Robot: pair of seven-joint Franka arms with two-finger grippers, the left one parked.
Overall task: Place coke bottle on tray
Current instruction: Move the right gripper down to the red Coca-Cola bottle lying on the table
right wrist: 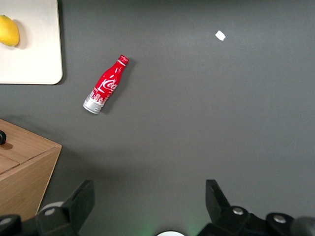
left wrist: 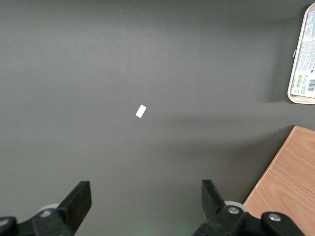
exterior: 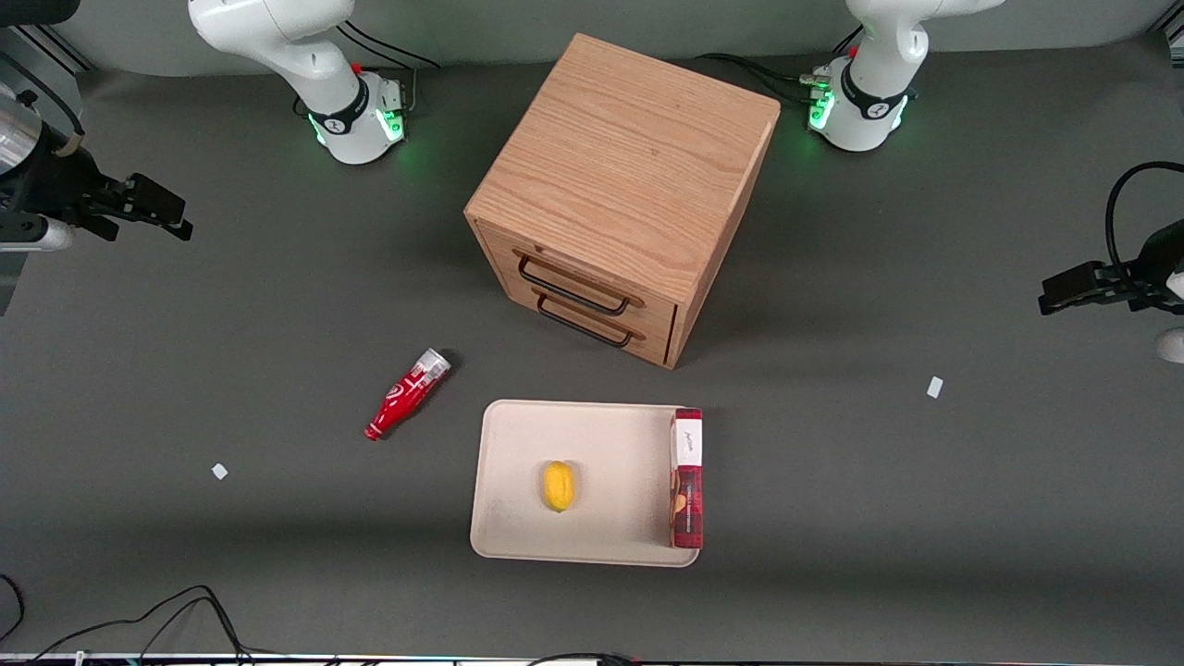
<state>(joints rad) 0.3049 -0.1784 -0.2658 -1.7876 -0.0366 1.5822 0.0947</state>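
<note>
The coke bottle (exterior: 407, 393), small and red with a silvery base, lies on its side on the dark table. It is beside the cream tray (exterior: 518, 444), toward the working arm's end, and apart from it. Its cap points toward the front camera. The right wrist view also shows the bottle (right wrist: 106, 86) and a corner of the tray (right wrist: 34, 54). My right gripper (exterior: 171, 215) hangs open and empty above the table toward the working arm's end. It is farther from the front camera than the bottle and well apart from it. Its two fingers stand wide apart in the wrist view (right wrist: 147, 199).
A yellow lemon (exterior: 558, 486) and a tall red box (exterior: 686, 481) lie on the tray. A wooden drawer cabinet (exterior: 620, 176) stands farther from the front camera than the tray. Small white scraps (exterior: 219, 472) (exterior: 934, 387) lie on the table.
</note>
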